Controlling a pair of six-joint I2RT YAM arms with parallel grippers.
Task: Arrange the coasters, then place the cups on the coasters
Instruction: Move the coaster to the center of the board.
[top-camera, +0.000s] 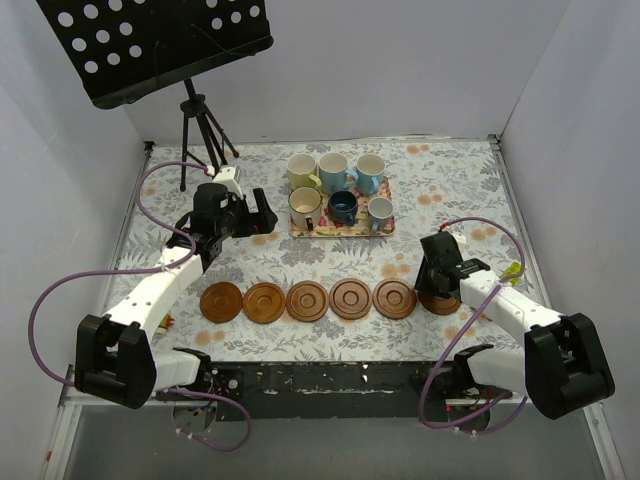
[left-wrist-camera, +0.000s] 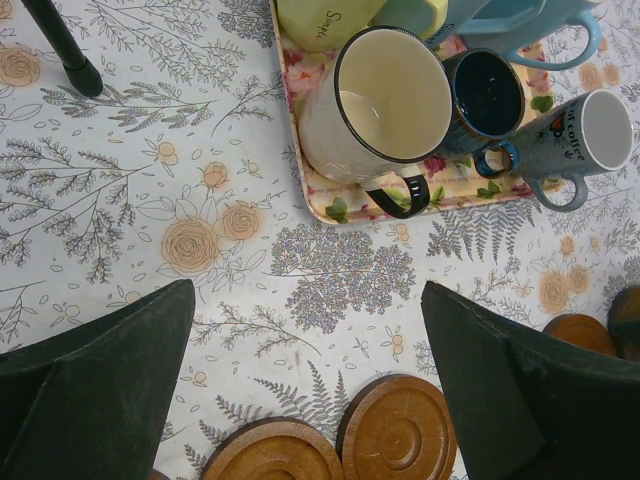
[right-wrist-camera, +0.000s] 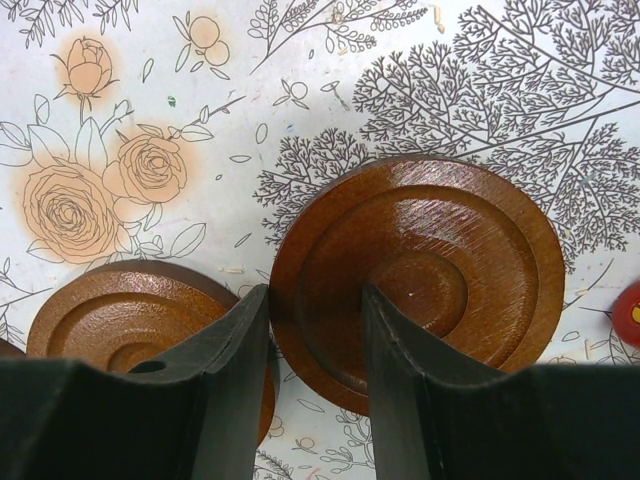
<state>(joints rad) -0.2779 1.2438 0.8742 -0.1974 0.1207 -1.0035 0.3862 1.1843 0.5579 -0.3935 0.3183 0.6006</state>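
Observation:
Five reddish-brown coasters (top-camera: 307, 300) lie in a row near the table's front. A sixth coaster (right-wrist-camera: 450, 230) lies flat at the row's right end. My right gripper (right-wrist-camera: 315, 290) points down on it, gripping it, one finger outside its left rim and one over its middle. The neighbouring coaster (right-wrist-camera: 120, 310) is just left. Several cups stand on the floral tray (top-camera: 340, 232), among them a cream cup (left-wrist-camera: 385, 100), a dark blue cup (left-wrist-camera: 488, 95) and a grey-blue cup (left-wrist-camera: 590, 130). My left gripper (left-wrist-camera: 308, 290) hangs wide open and empty above the cloth left of the tray.
A black music stand (top-camera: 150, 45) on a tripod (top-camera: 200, 130) stands at the back left. White walls close the table on three sides. A small red thing (right-wrist-camera: 630, 315) lies right of the sixth coaster.

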